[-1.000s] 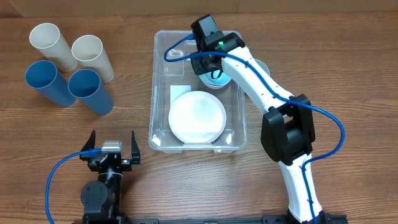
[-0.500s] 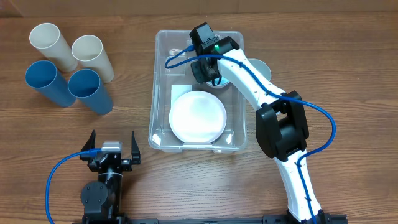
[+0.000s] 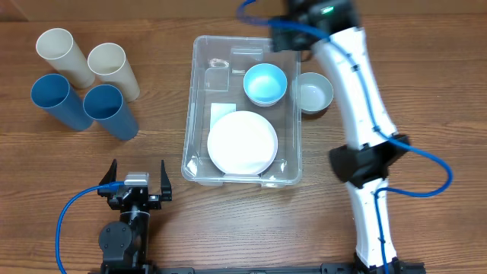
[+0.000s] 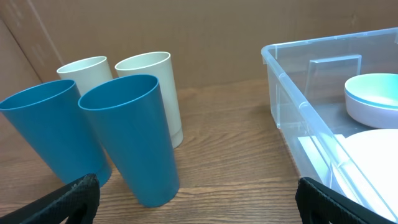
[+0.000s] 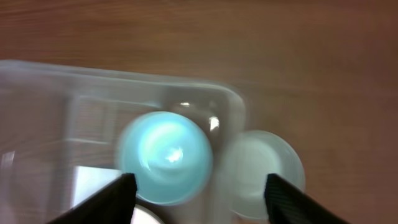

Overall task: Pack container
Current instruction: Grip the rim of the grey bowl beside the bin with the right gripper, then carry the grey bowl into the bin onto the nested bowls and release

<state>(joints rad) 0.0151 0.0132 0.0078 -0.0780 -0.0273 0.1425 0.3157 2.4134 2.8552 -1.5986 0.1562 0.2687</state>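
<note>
The clear plastic container (image 3: 196,106) stands mid-table and holds a white plate (image 3: 242,142) and a blue bowl (image 3: 265,83) at its far right. A white bowl (image 3: 313,92) sits on the table just right of the container. My right gripper (image 3: 293,32) is raised above the container's far right corner, open and empty; its wrist view, blurred, looks down on the blue bowl (image 5: 165,156) and white bowl (image 5: 262,167). My left gripper (image 3: 137,173) rests open and empty near the front left, facing the back, between the cups and the container (image 4: 292,106).
Two cream cups (image 3: 65,56) (image 3: 112,68) and two blue cups (image 3: 58,100) (image 3: 111,111) stand grouped at the far left. In the left wrist view the blue cups (image 4: 130,134) are close ahead, cream cups (image 4: 152,87) behind.
My right gripper left the blue bowl inside the container, then rose and swung back toward the far right. The left arm has not moved.
</note>
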